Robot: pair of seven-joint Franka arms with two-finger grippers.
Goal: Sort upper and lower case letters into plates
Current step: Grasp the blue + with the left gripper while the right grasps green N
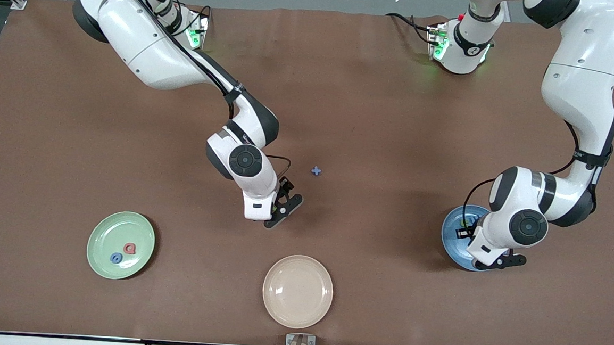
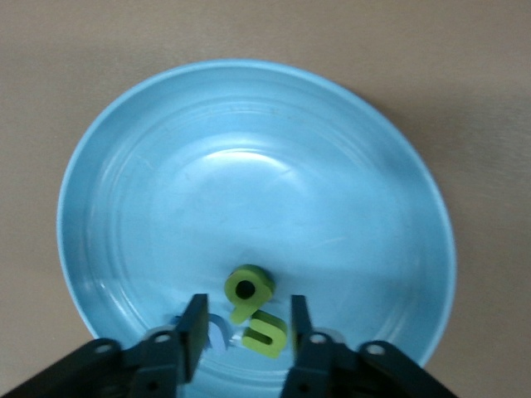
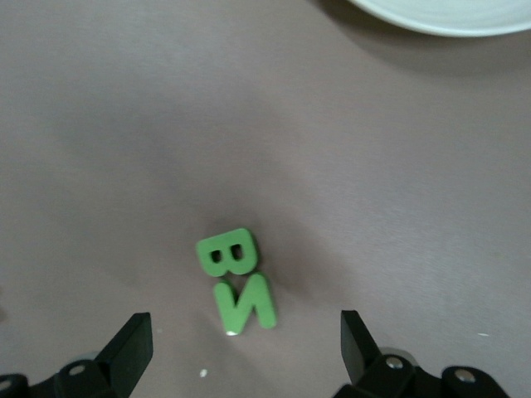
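Observation:
My left gripper (image 1: 501, 261) hangs over the blue plate (image 1: 454, 225), its jaws open. In the left wrist view the blue plate (image 2: 249, 166) holds two yellow-green letters (image 2: 249, 289) (image 2: 267, 333). One of them lies loose between the fingers (image 2: 196, 330). A blue letter (image 2: 217, 333) beside them is partly hidden. My right gripper (image 1: 283, 211) stands wide open over the table. A green B (image 3: 226, 251) and a green N (image 3: 246, 303) lie below it. The pale green plate (image 1: 106, 235) carries a red letter (image 1: 130, 248) and a blue letter (image 1: 116, 258). Another blue letter (image 1: 316, 170) lies alone mid-table.
A cream-beige plate (image 1: 297, 291) sits near the front edge, nearer to the camera than my right gripper; its rim (image 3: 448, 18) shows in the right wrist view.

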